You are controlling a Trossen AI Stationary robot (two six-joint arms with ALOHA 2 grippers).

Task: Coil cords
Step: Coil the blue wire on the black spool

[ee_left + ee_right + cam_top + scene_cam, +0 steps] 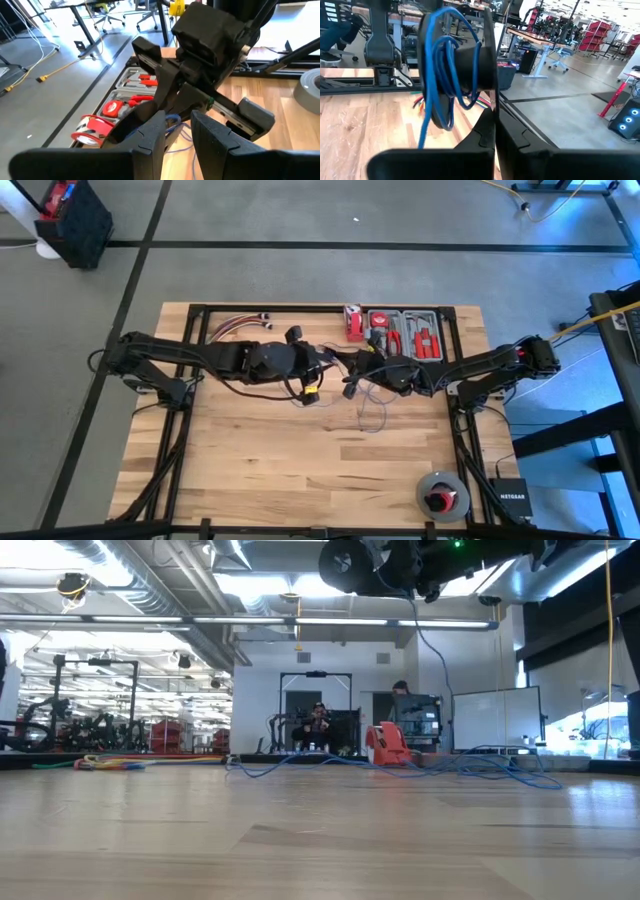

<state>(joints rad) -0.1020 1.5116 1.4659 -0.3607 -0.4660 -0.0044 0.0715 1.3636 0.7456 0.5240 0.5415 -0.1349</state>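
- Right up close in the right wrist view, the cords [445, 70] loop in blue turns around a black spool [470, 65], with one strand hanging down toward the table [350, 130].
- The right gripper [492, 125] has its fingers pressed together on the spool's flange, holding it up above the wood.
- From above, more of the thin wire lies in loose loops on the table just below where the two grippers meet, mid-table.
- The left gripper [177, 127] hangs right in front of the right one, fingers slightly spread, a bit of blue wire showing in the gap; whether it is pinching that wire I can't tell.
- Behind them at the far edge sits a tool tray [405, 335] with red-handled tools, a red tape roll [353, 323] beside it.
- A bundle of coloured wires [240, 325] lies at the far left.
- Near the front right corner rests a grey reel [442, 495].
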